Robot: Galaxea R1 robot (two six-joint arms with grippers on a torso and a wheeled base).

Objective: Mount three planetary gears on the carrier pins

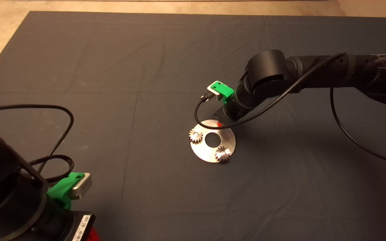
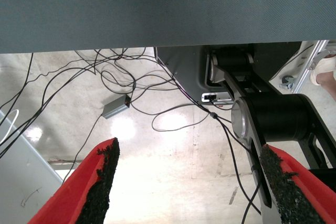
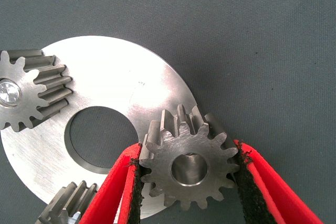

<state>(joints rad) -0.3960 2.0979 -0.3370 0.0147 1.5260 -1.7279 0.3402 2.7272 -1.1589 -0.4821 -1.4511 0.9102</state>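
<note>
Right gripper [image 3: 188, 182] over the far rim of the round plate [image 1: 202, 150], jaws closed on the third gear [image 3: 188, 167], held flat above the plate edge. Two gears [image 1: 196, 136] [image 1: 223, 154] already sit on their pins. Left gripper [image 2: 189, 182] parked at the mat's near-left corner, jaws wide apart, holding nothing.

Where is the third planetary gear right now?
The third gear sits clamped in the right gripper over the edge of the carrier disc, apart from the two gears already on pins; in the head view the arm hides it.
</note>
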